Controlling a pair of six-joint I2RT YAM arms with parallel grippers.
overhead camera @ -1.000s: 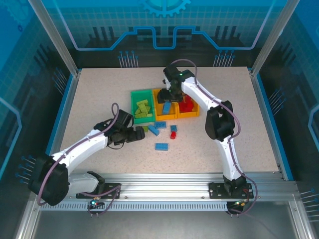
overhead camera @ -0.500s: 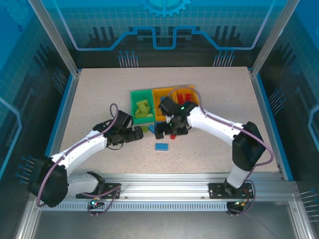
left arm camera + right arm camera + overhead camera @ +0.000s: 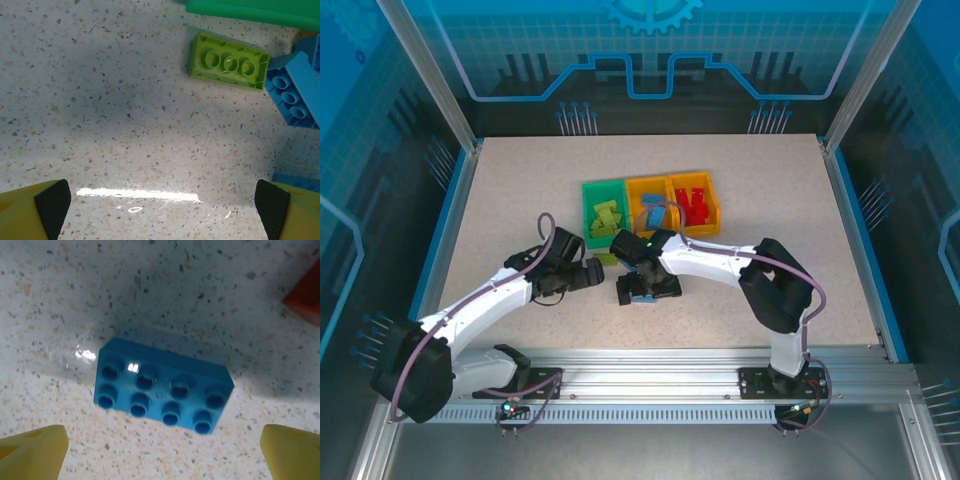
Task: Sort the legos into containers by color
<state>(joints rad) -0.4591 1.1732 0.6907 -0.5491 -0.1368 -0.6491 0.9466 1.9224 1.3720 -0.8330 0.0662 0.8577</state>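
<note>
**A:** What do we have nearest to us?

**B:** We see the right gripper (image 3: pixel 638 292) low over the table (image 3: pixel 520 180), about midway across. Its jaws are spread wide. A blue brick (image 3: pixel 162 392) lies studs up between them, and the fingertips (image 3: pixel 32 452) stand clear of it on both sides.

**A:** Is anything beside that brick?

**B:** A red brick (image 3: pixel 306 296) shows at the edge of the right wrist view, apart from the blue one.

**A:** And the other arm?

**B:** We find the left gripper (image 3: pixel 593 272) just left of the right one and a little farther from us, also low. Its jaws are spread as well. There is bare table between the pads (image 3: pixel 52 200), and they pinch nothing.

**A:** What lies ahead of it?

**B:** A green brick (image 3: pixel 227 62) lies studs down on the table, just on the near side of the green bin (image 3: pixel 588 215). A second blue brick (image 3: pixel 295 90) lies askew at one end of it. We cannot tell whether the two touch.

**A:** And the bins themselves?

**B:** We count three joined in a row, farthest of all. The green bin on the left holds green bricks (image 3: pixel 608 220). The middle bin (image 3: pixel 632 215), which is orange, holds blue bricks (image 3: pixel 655 212). The right bin (image 3: pixel 712 210), also orange, holds red bricks (image 3: pixel 692 208).
</note>
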